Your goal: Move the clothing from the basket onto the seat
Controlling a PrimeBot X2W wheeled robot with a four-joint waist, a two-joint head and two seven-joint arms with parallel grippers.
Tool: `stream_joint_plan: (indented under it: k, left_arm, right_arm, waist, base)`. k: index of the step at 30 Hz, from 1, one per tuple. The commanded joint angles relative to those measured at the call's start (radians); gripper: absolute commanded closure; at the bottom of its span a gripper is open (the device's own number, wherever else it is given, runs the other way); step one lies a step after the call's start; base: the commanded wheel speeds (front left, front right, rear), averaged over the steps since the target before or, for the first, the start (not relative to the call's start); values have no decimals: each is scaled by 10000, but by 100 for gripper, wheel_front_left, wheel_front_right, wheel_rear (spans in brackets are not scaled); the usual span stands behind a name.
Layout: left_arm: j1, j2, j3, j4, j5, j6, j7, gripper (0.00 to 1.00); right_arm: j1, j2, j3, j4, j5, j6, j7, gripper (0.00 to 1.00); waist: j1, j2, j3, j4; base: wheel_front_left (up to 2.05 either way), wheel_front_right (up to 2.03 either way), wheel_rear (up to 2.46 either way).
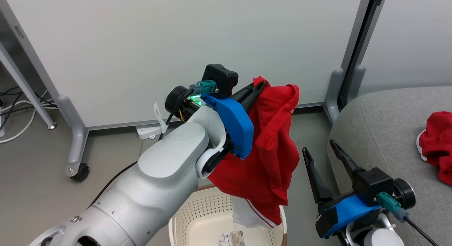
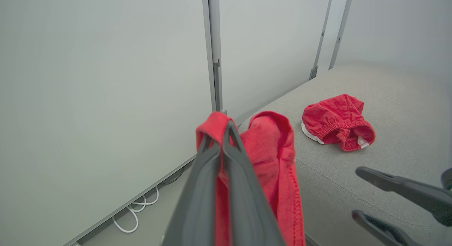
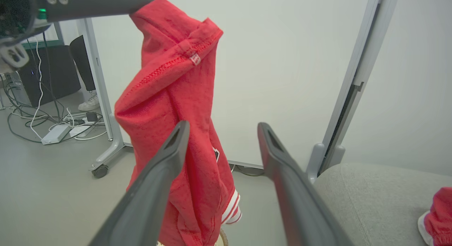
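Clothing item 1, a bright red soft knit garment with white striped trim (image 1: pixel 272 147), is pinched at its top fold by the left gripper (image 1: pixel 260 85). The long dark fingers are closed tight on the cloth. The garment hangs limp and creased below the fingertips, its trim end dangling into the basket.

Large light grey upholstered seat cushion with a rounded corner (image 1: pixel 381 133): woven texture, to the right of the left gripper and just beside the right gripper.

Cream-white perforated plastic basket, rounded rectangular (image 1: pixel 197 207): directly below the left gripper, a printed label (image 1: pixel 231 237) on its bottom.

Clothing item 2, a crumpled red garment with a white edge (image 1: pixel 438 143): lying on the seat, well beyond the right gripper.

Right gripper (image 1: pixel 319 147): fingers spread wide, holding nothing, low beside the seat edge, near the hanging garment but apart from it.
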State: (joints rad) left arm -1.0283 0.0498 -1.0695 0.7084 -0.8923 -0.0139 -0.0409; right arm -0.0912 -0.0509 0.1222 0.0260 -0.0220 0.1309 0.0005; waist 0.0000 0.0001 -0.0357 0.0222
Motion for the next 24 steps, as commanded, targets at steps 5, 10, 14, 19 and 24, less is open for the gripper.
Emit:
stream_joint_plan:
  k: [5, 10, 14, 19, 24]
  left_arm:
    - [-115, 17, -340, 181, -434, 181, -118, 100]
    - [-84, 15, -661, 379, -766, 203, -96, 100]
    - [-217, 17, -891, 429, -984, 201, -154, 100]
    - [-349, 17, -1184, 361, -1221, 275, -223, 100]
    - [-429, 17, -1415, 335, -1422, 323, -317, 100]
  right_arm:
    - [166, 5, 155, 95, 180, -3, 2, 0]
    - [155, 5, 362, 197, 239, -3, 33, 0]
    - [-12, 5, 898, 437, 116, -3, 54, 0]
    - [-463, 3, 1582, 1193, 282, -3, -6, 0]
    - [-1255, 0, 2067, 2514, 421, -3, -255, 0]
  waist:
    - [0, -1, -48, 25]
    - [0, -1, -25, 53]
    - [0, -1, 6, 64]
    - [0, -1, 46, 69]
    - [0, -1, 73, 66]
  base:
    - [0, 0, 0]
    - [0, 0, 0]
    - [0, 0, 0]
    - [0, 0, 0]
    - [0, 0, 0]
